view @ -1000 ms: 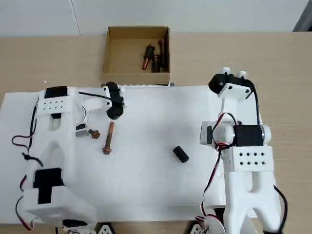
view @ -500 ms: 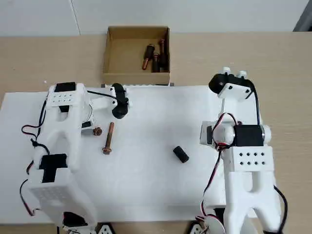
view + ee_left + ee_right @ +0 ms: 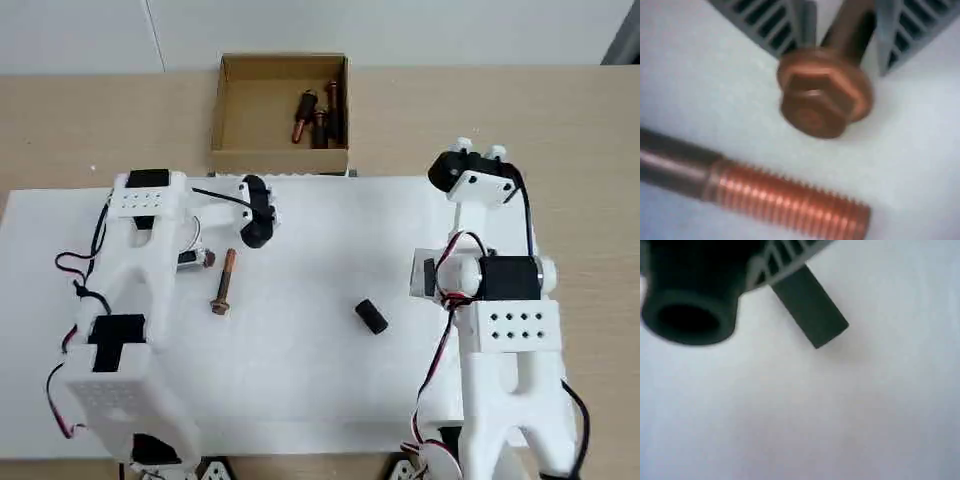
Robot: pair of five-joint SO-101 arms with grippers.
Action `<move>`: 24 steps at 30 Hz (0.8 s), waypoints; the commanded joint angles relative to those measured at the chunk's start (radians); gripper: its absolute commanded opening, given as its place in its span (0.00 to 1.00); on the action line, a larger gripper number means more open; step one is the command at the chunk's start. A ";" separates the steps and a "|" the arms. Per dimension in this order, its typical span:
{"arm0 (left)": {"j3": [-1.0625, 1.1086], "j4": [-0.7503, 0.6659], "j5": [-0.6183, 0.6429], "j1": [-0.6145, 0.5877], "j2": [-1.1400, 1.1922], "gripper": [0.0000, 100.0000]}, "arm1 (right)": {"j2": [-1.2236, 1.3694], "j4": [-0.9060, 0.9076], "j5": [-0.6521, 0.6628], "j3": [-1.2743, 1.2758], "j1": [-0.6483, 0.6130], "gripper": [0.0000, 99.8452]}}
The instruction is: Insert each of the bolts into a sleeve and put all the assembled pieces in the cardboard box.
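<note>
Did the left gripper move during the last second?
Yes. The left gripper, with its held bolt, shifted toward the loose bolt lying unmoved on the white sheet.

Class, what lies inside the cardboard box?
A few copper bolts fitted in dark sleeves lie near one side wall of the cardboard box. They overlap, so their count and anything beneath them are hidden.

Bright, diffuse light fills the high view: the white mat [image 3: 300,390] is evenly lit and the sleeve [image 3: 371,316] casts only a faint shadow. In the left wrist view the threaded bolt [image 3: 795,202] carries soft highlights along its ridges, with a pale grey shadow beside it.
</note>
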 commanded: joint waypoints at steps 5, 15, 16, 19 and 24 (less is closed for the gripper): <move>-0.024 0.009 -0.183 0.048 -0.014 0.01 | -0.031 -0.010 -0.008 -0.008 0.004 0.00; -0.050 0.118 -0.112 0.075 -0.153 0.01 | -0.166 -0.008 -0.003 -0.012 -0.012 0.00; -0.050 0.132 -0.110 0.083 -0.186 0.01 | -0.188 0.001 -0.003 -0.012 -0.022 0.00; -0.050 0.147 -0.026 0.120 -0.288 0.01 | -0.251 0.039 -0.003 -0.012 -0.071 0.00; -0.050 0.144 0.347 0.198 -0.462 0.01 | -0.326 0.070 -0.003 -0.011 -0.108 0.00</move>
